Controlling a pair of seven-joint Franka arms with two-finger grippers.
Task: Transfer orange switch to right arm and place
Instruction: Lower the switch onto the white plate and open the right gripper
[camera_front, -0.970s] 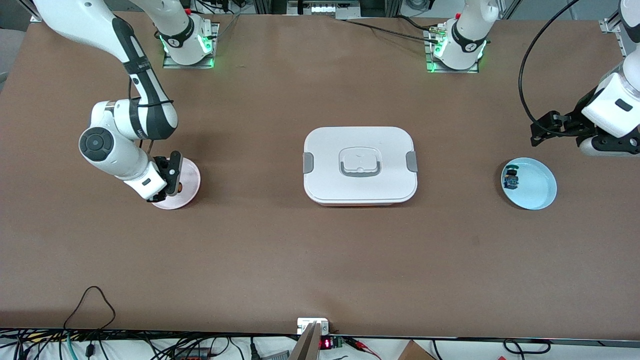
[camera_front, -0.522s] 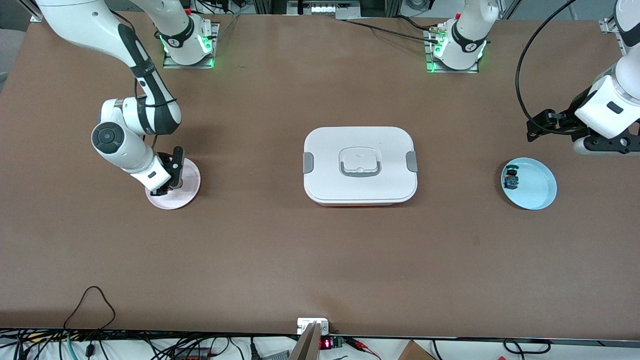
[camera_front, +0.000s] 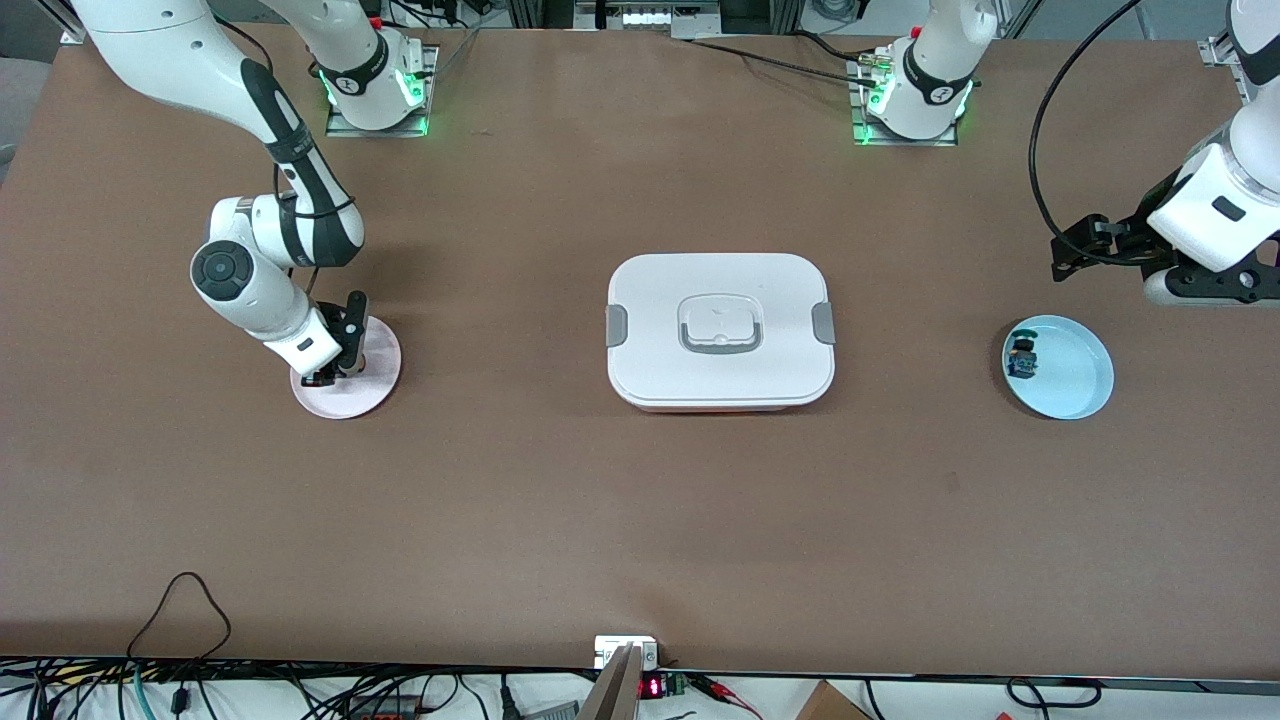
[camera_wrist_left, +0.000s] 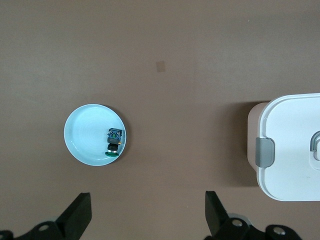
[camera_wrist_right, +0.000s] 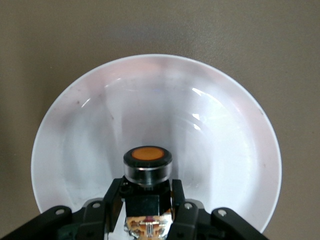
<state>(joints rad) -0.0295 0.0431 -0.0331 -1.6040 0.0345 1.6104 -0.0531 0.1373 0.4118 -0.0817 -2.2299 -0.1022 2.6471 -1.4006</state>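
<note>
The right end effector (camera_front: 328, 372) was down inside the pink plate (camera_front: 372, 385) near the right arm's end of the desk (camera_front: 640, 520). In the right wrist view its fingers (camera_wrist_right: 111, 199) sat narrowly on either side of the orange switch (camera_wrist_right: 147, 167), pressed against the black body just under the round orange cap, so the grip looked closed on it. The switch stood over the plate's shallow well with its cap pointing toward the wrist camera; whether it touched the plate I could not tell. The right arm (camera_front: 255, 290) came from its base at the desk's edge, bent sharply at the elbow, and dropped its wrist steeply toward the plate.

The left end effector (camera_front: 1075, 250) hung in the air over the left arm's end of the desk, near the blue plate (camera_front: 1075, 385) but not above it. Its fingers (camera_wrist_left: 77, 220) were spread wide with nothing between them, as the left wrist view showed. That arm waited. In the blue plate lay the green-capped switch (camera_front: 1022, 357), close to the rim on the side facing the white lidded box (camera_front: 720, 330), which sat shut in the middle of the desk between the two plates.
</note>
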